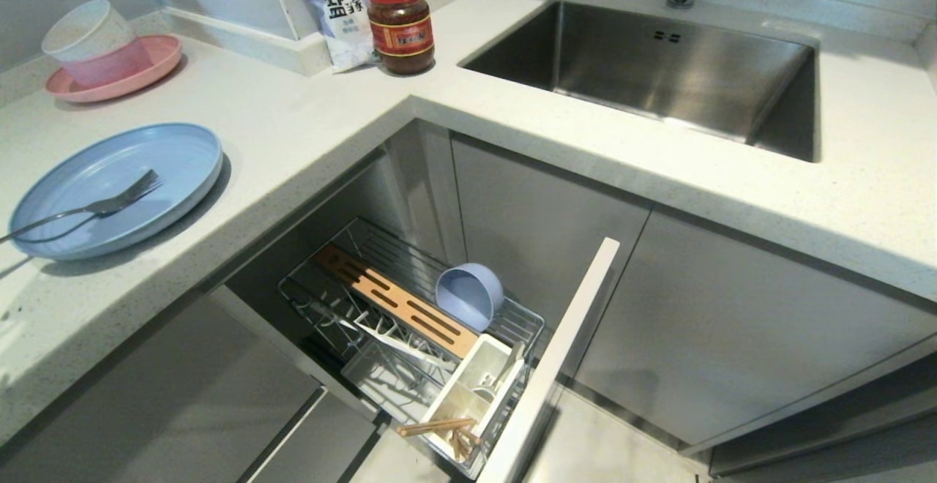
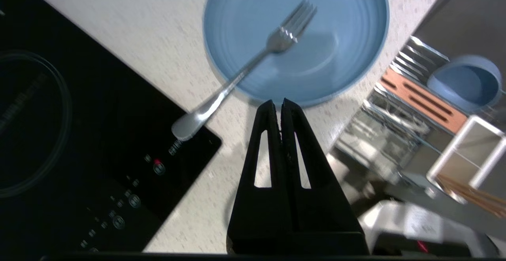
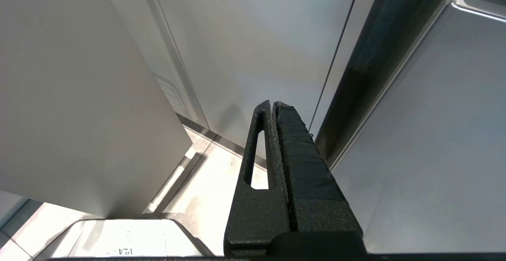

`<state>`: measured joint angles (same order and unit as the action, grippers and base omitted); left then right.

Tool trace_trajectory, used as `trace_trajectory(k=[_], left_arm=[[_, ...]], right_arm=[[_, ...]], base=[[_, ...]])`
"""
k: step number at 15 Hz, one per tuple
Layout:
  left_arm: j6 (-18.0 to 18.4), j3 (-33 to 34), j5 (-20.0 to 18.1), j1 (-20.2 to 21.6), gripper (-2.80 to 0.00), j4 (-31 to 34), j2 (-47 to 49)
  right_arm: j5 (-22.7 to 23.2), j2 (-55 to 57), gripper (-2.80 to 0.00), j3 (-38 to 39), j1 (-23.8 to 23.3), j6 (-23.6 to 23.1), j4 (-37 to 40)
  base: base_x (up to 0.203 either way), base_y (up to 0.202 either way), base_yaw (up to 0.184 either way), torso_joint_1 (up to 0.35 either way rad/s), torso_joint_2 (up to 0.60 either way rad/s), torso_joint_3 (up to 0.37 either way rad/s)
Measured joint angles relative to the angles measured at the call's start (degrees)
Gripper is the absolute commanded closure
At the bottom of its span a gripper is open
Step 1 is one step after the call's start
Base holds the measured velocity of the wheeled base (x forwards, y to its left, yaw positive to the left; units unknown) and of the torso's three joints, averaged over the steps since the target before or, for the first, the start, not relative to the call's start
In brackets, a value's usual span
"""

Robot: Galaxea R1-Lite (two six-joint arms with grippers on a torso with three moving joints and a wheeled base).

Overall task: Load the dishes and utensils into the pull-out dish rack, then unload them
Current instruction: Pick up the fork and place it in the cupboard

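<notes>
A light-blue plate (image 1: 117, 184) (image 2: 296, 35) lies on the counter at the left, with a silver fork (image 1: 88, 208) (image 2: 253, 65) across it, handle sticking out over the rim. The pull-out dish rack (image 1: 410, 322) (image 2: 399, 126) stands open below the counter corner. In it a light-blue bowl (image 1: 470, 296) (image 2: 466, 83) rests on its side, and wooden chopsticks (image 1: 439, 428) (image 2: 470, 195) lean in the white caddy (image 1: 476, 388). My left gripper (image 2: 278, 103) hovers shut and empty above the counter, beside the plate's rim. My right gripper (image 3: 273, 104) is shut and empty by the cabinet fronts, outside the head view.
A black induction hob (image 2: 79, 142) lies beside the plate. A pink plate with stacked bowls (image 1: 110, 58), a salt bag (image 1: 337, 7) and a red-lidded jar (image 1: 399, 25) stand at the back. The steel sink (image 1: 659, 66) is at the right. The rack's grey front panel (image 1: 556, 366) juts out.
</notes>
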<state>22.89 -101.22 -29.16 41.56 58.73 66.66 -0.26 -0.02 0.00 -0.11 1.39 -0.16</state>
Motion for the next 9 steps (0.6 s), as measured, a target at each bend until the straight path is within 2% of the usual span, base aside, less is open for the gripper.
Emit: trace_trajectory(k=[3,9], left_arm=[[0.81,-7.09,-0.11,0.0,0.0,8.57,6.01],[2.29,-8.9,0.48,-0.43,0.0,5.87,14.11]], right_arm=[[-0.01,0.0,0.0,0.0,-0.02,0.01,0.0],[0.0,0.0,0.0,0.0,-0.05,0.01,0.0]], base=[[0.0,0.0,0.0,0.0,0.0,0.0],[0.0,0.0,0.0,0.0,0.0,0.0]])
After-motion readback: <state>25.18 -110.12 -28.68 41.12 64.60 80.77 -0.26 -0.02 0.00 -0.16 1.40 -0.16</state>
